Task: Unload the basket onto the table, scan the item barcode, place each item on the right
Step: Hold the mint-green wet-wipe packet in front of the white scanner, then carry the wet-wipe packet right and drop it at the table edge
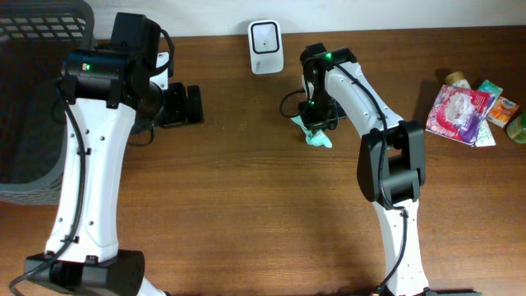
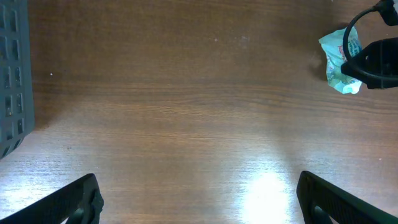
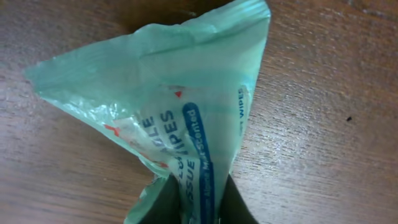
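Right hand (image 3: 199, 202): closed, pinching one end of the green wipes packet (image 3: 155, 106).
Wipes packet position: under the right hand, over the table (image 1: 246, 181) near the white scanner (image 1: 265, 37); contact with the table cannot be told.
Left hand (image 2: 199, 199): open, holding nothing, beside the grey basket (image 1: 33, 99).
Other items: coloured packets (image 1: 464, 111) at the table's right edge.

You have a mint-green wipes packet (image 3: 155, 106) with a blue band and white lettering. Your table (image 1: 246, 189) is brown wood grain, the scanner (image 1: 265, 48) white.
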Controlling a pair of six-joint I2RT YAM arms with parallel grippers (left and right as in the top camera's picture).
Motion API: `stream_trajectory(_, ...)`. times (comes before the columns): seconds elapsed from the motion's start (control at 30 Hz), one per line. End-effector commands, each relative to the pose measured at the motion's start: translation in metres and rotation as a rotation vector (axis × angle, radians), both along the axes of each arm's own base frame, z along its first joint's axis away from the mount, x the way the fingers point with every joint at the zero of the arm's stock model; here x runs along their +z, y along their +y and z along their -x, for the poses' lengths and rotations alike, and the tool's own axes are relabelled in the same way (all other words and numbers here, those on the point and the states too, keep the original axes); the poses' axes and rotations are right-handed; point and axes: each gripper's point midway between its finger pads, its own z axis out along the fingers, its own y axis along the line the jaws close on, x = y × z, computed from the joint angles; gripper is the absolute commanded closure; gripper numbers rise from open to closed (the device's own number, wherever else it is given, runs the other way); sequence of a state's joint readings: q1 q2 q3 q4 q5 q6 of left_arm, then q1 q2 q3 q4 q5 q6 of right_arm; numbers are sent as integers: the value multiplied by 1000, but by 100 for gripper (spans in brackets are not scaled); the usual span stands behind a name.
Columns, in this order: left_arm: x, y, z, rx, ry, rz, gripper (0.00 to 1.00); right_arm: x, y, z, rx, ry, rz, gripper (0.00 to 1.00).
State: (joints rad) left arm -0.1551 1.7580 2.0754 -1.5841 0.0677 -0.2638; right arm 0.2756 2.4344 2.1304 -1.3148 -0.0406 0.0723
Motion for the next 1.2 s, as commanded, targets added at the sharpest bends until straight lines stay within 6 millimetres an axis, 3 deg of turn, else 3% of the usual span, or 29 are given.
stream_trajectory(0.0, 2, -1, 0, -17, -8, -7, 1, 38, 14, -27, -36, -116, -54, 96)
stream_trajectory(0.07, 2, -1, 0, -17, -8, -7, 1, 77, 23, -57, -53, -256, -99, 96)
stream_trajectory(0.13, 2, -1, 0, -17, -8, -7, 1, 129, 37, -104, -65, -493, -178, 96)
stream_trajectory(0.23, 2, -1, 0, -17, -8, -7, 1, 172, 56, -164, -57, -792, -277, 96)
stream_trajectory(0.37, 2, -1, 0, -17, -8, -7, 1, 182, 85, -193, -27, -958, -343, 96)
stream_trajectory(0.57, 2, -1, 0, -17, -8, -7, 1, 150, 125, -207, 13, -1013, -375, 96)
stream_trajectory(0.67, 2, -1, 0, -17, -8, -7, 1, 149, 117, -209, -16, -1029, -318, 96)
stream_trajectory(0.73, 2, -1, 0, -17, -8, -7, 1, 166, 99, -210, -43, -1043, -298, 96)
stream_trajectory(0.8, 2, -1, 0, -17, -8, -7, 1, 200, 40, -207, -200, -1047, -231, 96)
stream_trajectory(0.87, 2, -1, 0, -17, -8, -7, 1, 221, -52, -187, -442, -997, -96, 96)
stream_trajectory(0.9, 2, -1, 0, -17, -8, -7, 1, 223, -110, -162, -566, -915, -22, 96)
stream_trajectory(0.97, 2, -1, 0, -17, -8, -7, 1, 210, -163, -126, -660, -773, 57, 96)
stream_trajectory(1.0, 2, -1, 0, -17, -8, -7, 1, 189, -214, -81, -737, -595, 153, 96)
stream_trajectory(1.17, 2, -1, 0, -17, -8, -7, 1, 157, -323, -1, -930, -345, 341, 96)
